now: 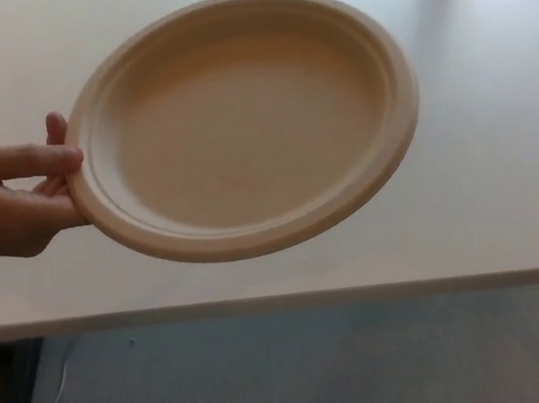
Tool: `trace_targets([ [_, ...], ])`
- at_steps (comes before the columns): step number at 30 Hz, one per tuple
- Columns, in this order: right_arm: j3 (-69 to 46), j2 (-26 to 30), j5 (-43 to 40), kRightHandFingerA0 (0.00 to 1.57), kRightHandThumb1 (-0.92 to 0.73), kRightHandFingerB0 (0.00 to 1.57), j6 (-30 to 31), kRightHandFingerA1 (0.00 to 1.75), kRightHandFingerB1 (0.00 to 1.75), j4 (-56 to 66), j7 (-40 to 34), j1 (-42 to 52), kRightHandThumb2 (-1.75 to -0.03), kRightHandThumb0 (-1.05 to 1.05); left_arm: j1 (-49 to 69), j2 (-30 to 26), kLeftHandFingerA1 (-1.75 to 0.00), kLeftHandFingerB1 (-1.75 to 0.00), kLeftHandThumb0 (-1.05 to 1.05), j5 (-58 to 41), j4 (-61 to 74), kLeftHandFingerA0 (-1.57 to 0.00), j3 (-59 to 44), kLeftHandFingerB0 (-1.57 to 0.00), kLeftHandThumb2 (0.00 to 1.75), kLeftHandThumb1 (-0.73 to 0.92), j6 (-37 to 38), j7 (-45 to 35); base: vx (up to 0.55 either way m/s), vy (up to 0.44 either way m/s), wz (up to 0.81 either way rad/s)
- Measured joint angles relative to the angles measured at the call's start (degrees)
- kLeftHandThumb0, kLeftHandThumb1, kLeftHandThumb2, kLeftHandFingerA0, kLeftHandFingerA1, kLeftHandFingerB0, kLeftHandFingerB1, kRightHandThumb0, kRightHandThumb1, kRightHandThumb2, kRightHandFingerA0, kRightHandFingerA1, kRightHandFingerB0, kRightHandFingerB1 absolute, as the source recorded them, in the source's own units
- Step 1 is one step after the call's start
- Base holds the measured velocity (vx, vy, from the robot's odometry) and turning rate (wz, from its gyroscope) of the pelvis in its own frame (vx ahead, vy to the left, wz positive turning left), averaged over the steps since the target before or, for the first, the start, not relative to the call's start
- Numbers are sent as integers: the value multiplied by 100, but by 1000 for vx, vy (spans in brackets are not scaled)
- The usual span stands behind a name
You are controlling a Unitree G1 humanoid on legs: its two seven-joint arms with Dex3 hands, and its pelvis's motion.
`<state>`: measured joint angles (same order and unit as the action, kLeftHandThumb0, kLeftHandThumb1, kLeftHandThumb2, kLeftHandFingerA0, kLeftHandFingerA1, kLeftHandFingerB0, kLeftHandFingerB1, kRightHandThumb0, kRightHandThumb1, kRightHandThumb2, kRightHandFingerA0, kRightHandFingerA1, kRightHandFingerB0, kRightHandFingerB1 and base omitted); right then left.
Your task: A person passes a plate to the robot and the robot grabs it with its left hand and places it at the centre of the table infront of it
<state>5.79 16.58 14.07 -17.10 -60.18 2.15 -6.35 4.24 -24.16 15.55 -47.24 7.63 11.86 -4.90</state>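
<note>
Head view: I see only the tip of my right robot hand, bottom right corner.
Plate (250,125): frame centre, above white table (503,183).
Person's hand (9,199): left edge, pinching its rim.

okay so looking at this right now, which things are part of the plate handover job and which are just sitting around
Part of the job:
round beige paper plate, held above the table
person's hand, gripping the plate's left rim
white table, where the plate must go

Just around:
grey floor below the table edge
Only a sliver of my right robot hand shows.
</note>
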Motion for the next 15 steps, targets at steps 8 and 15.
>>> trace_targets([
  [8,85,42,76,71,-69,44,-215,77,54,-203,-61,-87,-59,-58,-40,-63,-49,-44,-54,-5,-14,-34,56,-28,80,52,167,-16,0,0,0],
  [15,118,51,125,72,-69,46,-224,76,55,-265,-69,-249,-60,-61,520,-25,-47,-42,-57,-94,1130,-34,-106,-28,78,48,606,37,0,0,0],
])
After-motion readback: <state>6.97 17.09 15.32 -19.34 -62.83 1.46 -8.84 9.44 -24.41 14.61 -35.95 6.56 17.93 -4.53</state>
